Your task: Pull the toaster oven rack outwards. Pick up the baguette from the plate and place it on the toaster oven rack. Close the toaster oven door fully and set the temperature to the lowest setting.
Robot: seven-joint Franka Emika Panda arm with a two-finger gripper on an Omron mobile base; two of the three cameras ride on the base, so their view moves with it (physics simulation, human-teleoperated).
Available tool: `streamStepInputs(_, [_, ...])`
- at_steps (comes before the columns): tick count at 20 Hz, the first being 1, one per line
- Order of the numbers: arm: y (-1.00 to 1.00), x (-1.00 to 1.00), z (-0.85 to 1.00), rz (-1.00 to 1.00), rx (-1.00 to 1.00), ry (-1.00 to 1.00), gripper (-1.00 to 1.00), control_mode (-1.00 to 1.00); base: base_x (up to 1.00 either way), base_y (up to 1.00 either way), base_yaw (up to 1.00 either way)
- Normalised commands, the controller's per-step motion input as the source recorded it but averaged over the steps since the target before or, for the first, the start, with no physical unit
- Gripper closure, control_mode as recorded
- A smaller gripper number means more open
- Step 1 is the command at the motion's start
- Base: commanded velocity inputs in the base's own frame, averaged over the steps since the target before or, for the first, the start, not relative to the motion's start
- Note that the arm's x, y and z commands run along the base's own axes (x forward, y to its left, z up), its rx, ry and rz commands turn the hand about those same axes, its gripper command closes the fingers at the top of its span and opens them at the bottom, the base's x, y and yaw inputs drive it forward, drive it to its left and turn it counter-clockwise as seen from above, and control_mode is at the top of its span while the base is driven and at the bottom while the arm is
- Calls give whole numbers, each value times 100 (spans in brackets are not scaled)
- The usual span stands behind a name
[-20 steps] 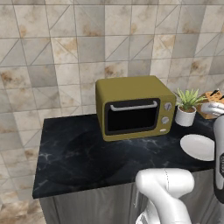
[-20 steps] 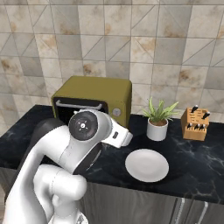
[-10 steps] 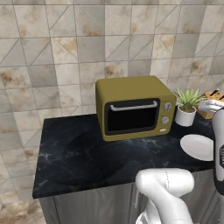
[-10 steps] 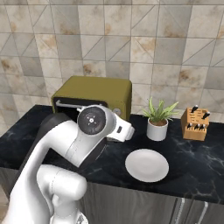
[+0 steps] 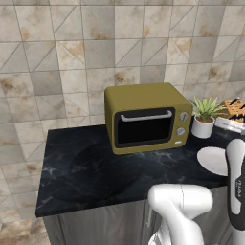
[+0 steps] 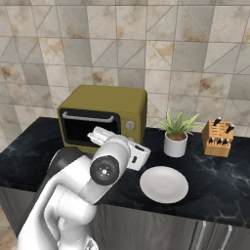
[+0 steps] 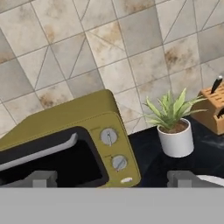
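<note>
The olive-yellow toaster oven (image 5: 146, 117) (image 6: 102, 114) (image 7: 65, 140) stands on the black counter against the tiled wall. Its dark glass toaster oven door (image 5: 144, 128) is shut, the silver bar handle (image 5: 146, 116) along its top. The toaster oven rack is hidden behind the door. Two grey knobs (image 7: 109, 136) sit on the oven's right side. The white plate (image 6: 163, 184) (image 5: 213, 160) lies bare to the right of the oven; the baguette is out of view. My gripper (image 6: 101, 134) (image 7: 113, 179) hovers in front of the oven's right half, open, with nothing between its fingers.
A potted plant in a white pot (image 6: 176, 134) (image 7: 175, 131) stands right of the oven. A wooden knife block (image 6: 218, 138) (image 5: 234, 107) sits further right. The dark counter (image 5: 86, 167) stretches left of the oven to its front edge.
My arm's wrist has dropped lower in front of the oven. The oven, plate and plant have not moved. The gripper has stayed open.
</note>
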Motion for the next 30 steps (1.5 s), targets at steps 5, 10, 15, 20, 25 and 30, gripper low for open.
streamStepInputs(5, [0, 16, -4, 0, 0, -16, -100, -100, 0, 0, 0])
streamStepInputs(10, [1, 15, 0, 0, -2, -4, -100, -100, 0, 0, 0])
streamStepInputs(15, [11, 13, -12, 0, -12, 0, -100, -100, 0, 0, 0])
streamStepInputs(20, [8, 8, -11, 0, -12, 0, -100, -100, 0, 0, 0])
streamStepInputs(25, [0, 0, -10, 0, -8, -1, -100, -100, 0, 0, 0])
streamStepInputs(30, [5, 2, -16, 0, -7, -6, -100, -100, 0, 0, 0])
